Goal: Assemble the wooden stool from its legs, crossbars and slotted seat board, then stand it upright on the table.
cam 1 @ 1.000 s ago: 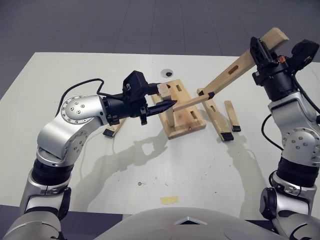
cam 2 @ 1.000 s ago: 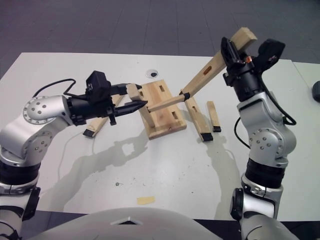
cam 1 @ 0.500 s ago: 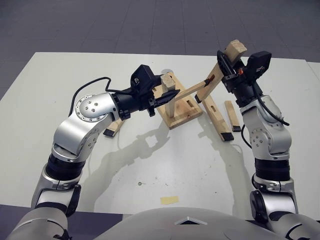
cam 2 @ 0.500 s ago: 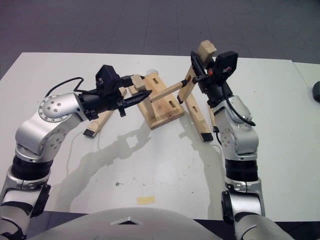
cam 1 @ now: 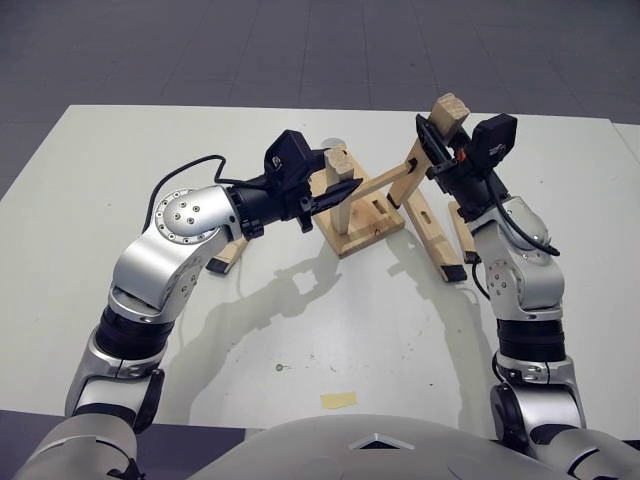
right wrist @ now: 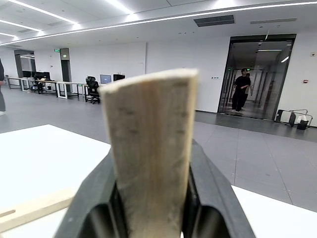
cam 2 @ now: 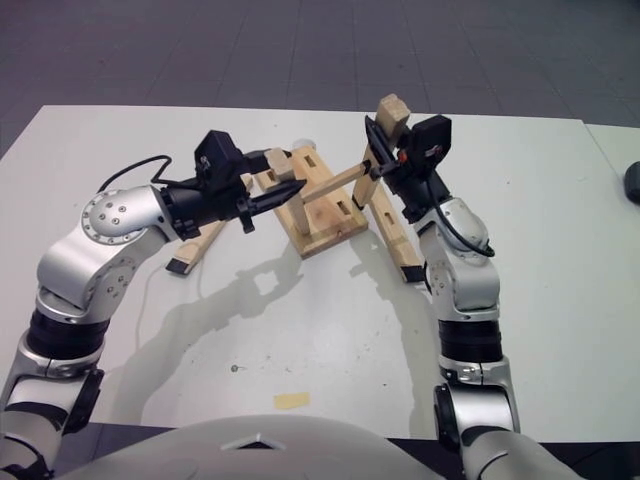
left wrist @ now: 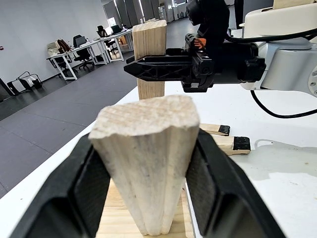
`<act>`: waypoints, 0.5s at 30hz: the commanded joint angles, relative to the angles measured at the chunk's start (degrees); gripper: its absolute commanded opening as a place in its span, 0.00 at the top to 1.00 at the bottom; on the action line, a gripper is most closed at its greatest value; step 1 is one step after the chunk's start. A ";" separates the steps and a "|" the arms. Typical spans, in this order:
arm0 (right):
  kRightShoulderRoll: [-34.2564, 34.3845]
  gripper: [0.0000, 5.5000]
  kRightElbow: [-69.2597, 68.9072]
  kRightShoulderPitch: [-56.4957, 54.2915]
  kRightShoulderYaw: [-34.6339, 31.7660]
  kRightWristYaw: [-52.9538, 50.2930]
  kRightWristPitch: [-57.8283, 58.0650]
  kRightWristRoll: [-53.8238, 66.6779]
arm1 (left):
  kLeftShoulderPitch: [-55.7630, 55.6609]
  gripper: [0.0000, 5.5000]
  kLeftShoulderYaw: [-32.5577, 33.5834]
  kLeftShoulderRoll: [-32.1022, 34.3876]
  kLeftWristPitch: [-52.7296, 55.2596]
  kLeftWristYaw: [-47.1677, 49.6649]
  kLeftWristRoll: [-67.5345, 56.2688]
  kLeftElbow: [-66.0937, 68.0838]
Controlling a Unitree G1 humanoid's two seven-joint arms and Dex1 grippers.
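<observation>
The slotted seat board (cam 1: 368, 222) lies flat at the table's middle. One wooden leg (cam 1: 340, 190) stands in it, and my left gripper (cam 1: 336, 187) is shut on that leg's upper part (left wrist: 147, 163). My right gripper (cam 1: 436, 146) is shut on a second leg (cam 1: 445, 112), held nearly upright just right of the board. A crossbar (cam 1: 377, 184) runs from this leg's lower part toward the standing leg. In the left wrist view the right gripper (left wrist: 159, 67) and its leg (left wrist: 151, 47) show close behind. The right wrist view has the held leg (right wrist: 151, 148) between the pads.
A loose leg (cam 1: 433, 236) and a short crossbar (cam 1: 463, 236) lie on the table right of the board. Another wooden piece (cam 1: 226, 256) lies under my left forearm. A scrap of tape (cam 1: 338, 400) sits near the front edge. The table's left and front are bare.
My right arm swung its leg and crossbar down and left, from a flat slant to nearly upright beside the board. The left arm and the board shifted slightly toward the back.
</observation>
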 commanded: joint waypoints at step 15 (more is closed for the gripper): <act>0.47 0.82 -8.85 -4.14 -3.12 1.07 14.19 9.43 | 3.91 0.63 -3.54 2.46 2.63 -0.70 6.12 5.21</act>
